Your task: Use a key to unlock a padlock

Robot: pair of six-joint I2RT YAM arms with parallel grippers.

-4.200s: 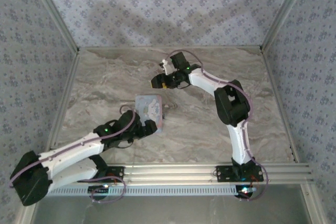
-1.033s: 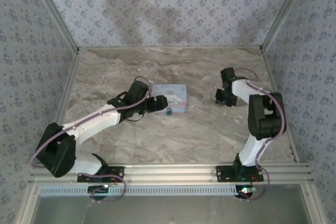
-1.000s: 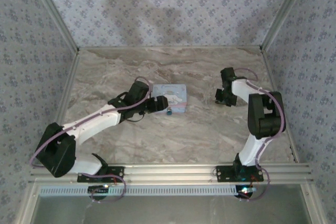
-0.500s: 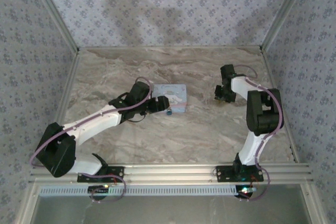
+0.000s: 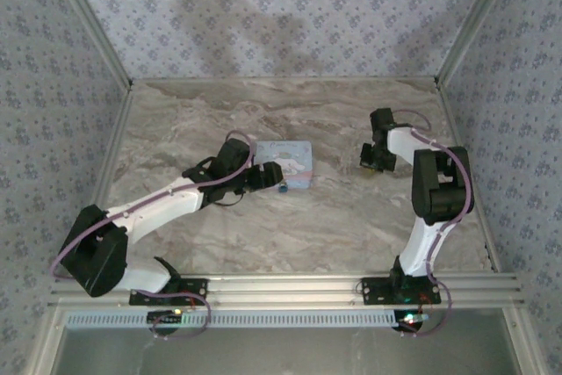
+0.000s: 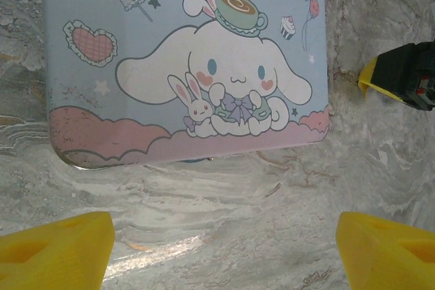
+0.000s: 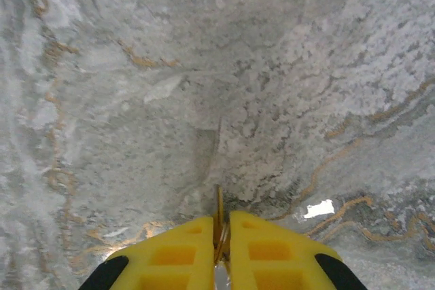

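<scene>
The left end effector point(image 6: 224, 246), spread wide, hovers over the light-blue rectangular tin point(image 6: 183, 66), with the tiny dark teal-blue padlock point(image 5: 284, 188) just beside its near edge on the marbled tabletop point(image 5: 334, 217); the right end effector point(image 7: 219, 225) pinches a thin brass-coloured key point(image 7: 219, 202).

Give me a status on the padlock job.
Done: the right gripper is shut on the key, its blade poking out. In hand: the left gripper hangs open at the tin, with the padlock lying ungripped by the tin's edge. Left: grip the padlock, bring the key across, insert and turn.
</scene>
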